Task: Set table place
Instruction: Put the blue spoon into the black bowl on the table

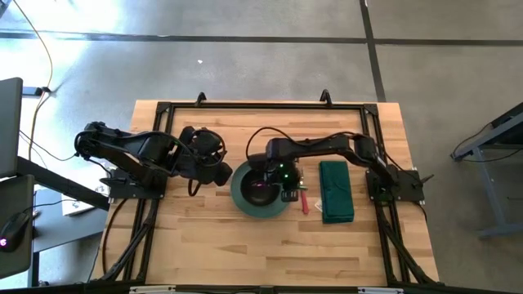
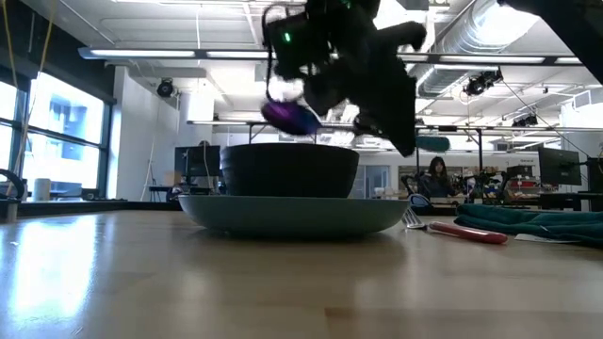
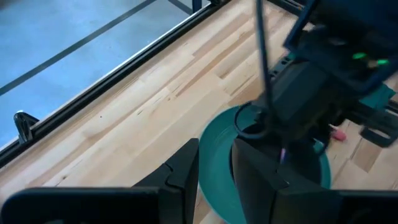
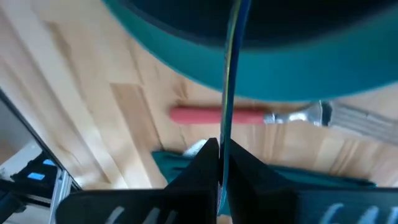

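With the plate [image 1: 260, 196] mid-bench [image 1: 204, 245], the right hand [image 1: 263, 184] hangs over its dark bowl [image 2: 290, 169], clenched on a thin spoon [image 4: 229, 93] to hand it over, while the left hand [image 3: 214, 180], released, waits beside the plate.

The table [image 1: 212, 245] is pale jointed wood with a smooth, faintly glossy top, framed by a black metal rail [image 1: 261, 104]. The teal plate [image 2: 283, 215] looks smooth and semi-matt, the dark bowl [image 2: 290, 169] matt. The green napkin [image 1: 336, 191] is soft folded cloth.
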Action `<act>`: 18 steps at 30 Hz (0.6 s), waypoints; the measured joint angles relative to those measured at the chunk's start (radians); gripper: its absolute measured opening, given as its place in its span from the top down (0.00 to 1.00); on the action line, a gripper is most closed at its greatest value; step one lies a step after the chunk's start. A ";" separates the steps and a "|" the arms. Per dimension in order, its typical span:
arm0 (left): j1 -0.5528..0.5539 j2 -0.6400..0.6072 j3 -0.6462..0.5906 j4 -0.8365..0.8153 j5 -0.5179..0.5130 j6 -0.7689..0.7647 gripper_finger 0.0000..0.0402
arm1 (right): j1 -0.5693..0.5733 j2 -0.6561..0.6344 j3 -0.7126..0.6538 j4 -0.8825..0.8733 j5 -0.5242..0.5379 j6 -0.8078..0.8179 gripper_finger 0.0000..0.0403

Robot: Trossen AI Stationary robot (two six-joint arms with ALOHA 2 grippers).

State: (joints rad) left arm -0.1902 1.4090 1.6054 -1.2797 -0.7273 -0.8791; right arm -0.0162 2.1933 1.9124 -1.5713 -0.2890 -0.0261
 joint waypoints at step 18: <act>0.000 0.000 0.000 -0.071 -0.088 -0.040 0.79 | 0.055 -0.106 0.399 0.009 0.240 0.016 1.00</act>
State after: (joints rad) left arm -0.1902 1.4090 1.6054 -1.3507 -0.8156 -0.9192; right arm 0.0386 2.0872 2.3117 -1.5628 -0.0493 -0.0098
